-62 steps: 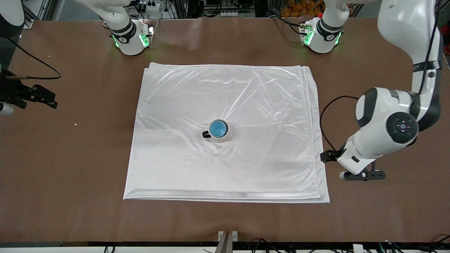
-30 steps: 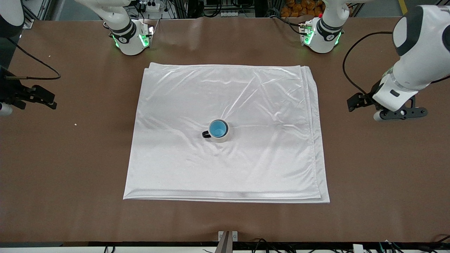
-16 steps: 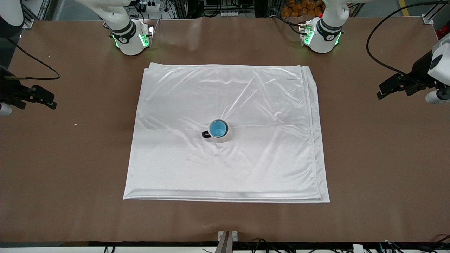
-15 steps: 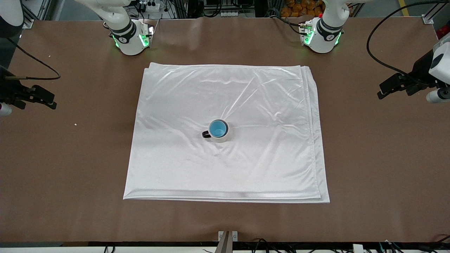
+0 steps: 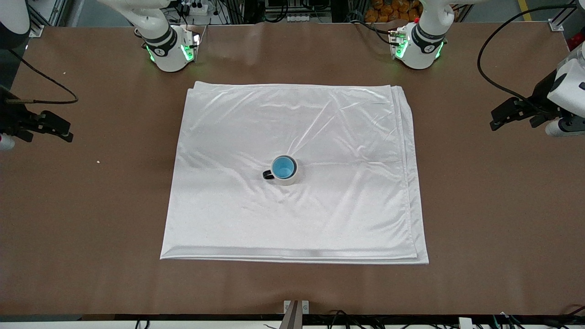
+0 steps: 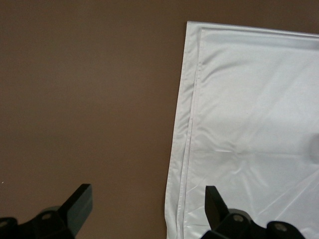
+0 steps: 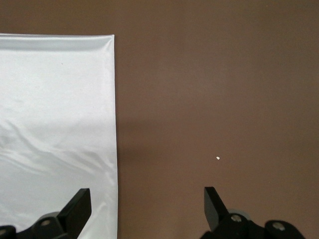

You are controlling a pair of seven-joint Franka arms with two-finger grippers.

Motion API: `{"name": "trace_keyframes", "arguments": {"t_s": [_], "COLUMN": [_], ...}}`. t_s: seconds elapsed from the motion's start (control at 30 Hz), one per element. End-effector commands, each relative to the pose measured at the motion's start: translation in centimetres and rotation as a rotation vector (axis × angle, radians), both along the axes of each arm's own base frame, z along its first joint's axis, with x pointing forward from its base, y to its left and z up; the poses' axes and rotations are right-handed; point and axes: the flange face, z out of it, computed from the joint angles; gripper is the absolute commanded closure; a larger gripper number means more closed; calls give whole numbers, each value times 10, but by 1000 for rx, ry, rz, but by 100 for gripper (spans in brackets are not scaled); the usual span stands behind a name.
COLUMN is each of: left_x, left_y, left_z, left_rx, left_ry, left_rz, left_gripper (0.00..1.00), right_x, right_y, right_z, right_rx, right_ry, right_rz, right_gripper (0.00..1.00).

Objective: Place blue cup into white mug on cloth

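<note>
Centrally in the frame, the small bright-blue cup sits inside the off-white black-handled mug on the shiny white folded cloth, while the left gripper and right gripper, both released, hover over the brown desk at the frame's edges.

Blue cup bright blue; white mug off-white, seemingly black-handled.

Two white arm bases with black collar bands and glowing green indicator lights; black cables trail from each. Left arm: glossy white shell, black mounting bracket, pale cylindrical fitting, looping black cable. Right arm: white shell over dark hardware, thin black cable. Wrist views: black angular fingers with round screw holes at their bases.
</note>
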Motion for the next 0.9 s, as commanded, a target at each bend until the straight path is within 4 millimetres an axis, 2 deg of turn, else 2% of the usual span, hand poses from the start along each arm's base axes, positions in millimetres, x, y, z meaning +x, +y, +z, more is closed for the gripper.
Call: {"name": "trace_keyframes", "arguments": {"t_s": [0.0, 0.3, 0.6, 0.87], "left_x": [-1, -9, -3, -2], "left_y": [4, 1, 1, 1], "left_z": [8, 5, -6, -7], "left_rx": [19, 19, 21, 25], "left_ry": [26, 66, 89, 89], "left_rz": [-18, -32, -33, -35], "left_gripper": [0, 0, 0, 0], "right_x": [-1, -1, -1, -1], "right_y": [-3, -4, -7, -7], "right_z": [-1, -2, -2, -2], "right_rx": [16, 16, 16, 16], "right_ry": [-1, 0, 0, 0], "right_rz": [-23, -25, -30, -30], "right_gripper": [0, 0, 0, 0]}}
